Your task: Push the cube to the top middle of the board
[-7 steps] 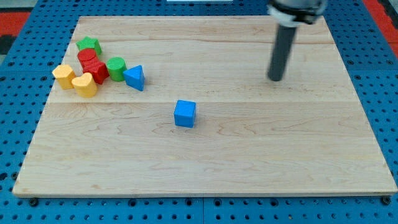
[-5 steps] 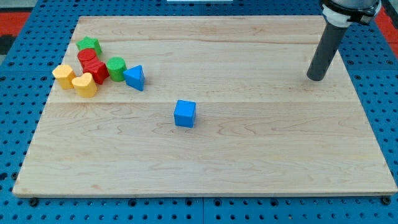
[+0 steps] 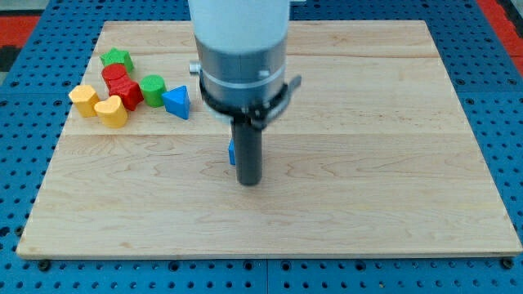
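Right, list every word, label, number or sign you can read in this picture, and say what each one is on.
None: no readable text anywhere.
The wooden board is bare wood grain.
The coloured blocks, including the blue cube mostly hidden behind my rod, carry no marks.
My tip sits just below the cube; the rod and the grey and white housing above it show no label.
The blue pegboard has only holes.

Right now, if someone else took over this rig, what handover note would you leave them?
My tip sits just below the blue cube, which the rod mostly hides; contact can't be confirmed.
The cube lies near the middle of the board.
The other blocks cluster at the view's upper left, apart from the cube.
Done: tip placed behind the cube.
Left: the whole push toward the top middle.
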You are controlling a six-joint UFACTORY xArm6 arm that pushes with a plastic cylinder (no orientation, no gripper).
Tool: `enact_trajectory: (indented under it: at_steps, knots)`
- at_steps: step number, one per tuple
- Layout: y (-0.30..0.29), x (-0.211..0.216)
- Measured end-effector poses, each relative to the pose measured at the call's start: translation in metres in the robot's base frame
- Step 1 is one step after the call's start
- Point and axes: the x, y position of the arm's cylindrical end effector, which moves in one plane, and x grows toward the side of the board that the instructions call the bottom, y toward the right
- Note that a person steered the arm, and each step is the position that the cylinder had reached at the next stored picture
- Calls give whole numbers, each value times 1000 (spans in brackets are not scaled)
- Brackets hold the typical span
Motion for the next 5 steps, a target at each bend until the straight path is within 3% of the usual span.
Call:
enact_trajectory:
  at_steps: [2,3,4,5]
  knots:
    - [3,-74]
    - [1,-40]
    - [-43,-44]
    - [-50,-84]
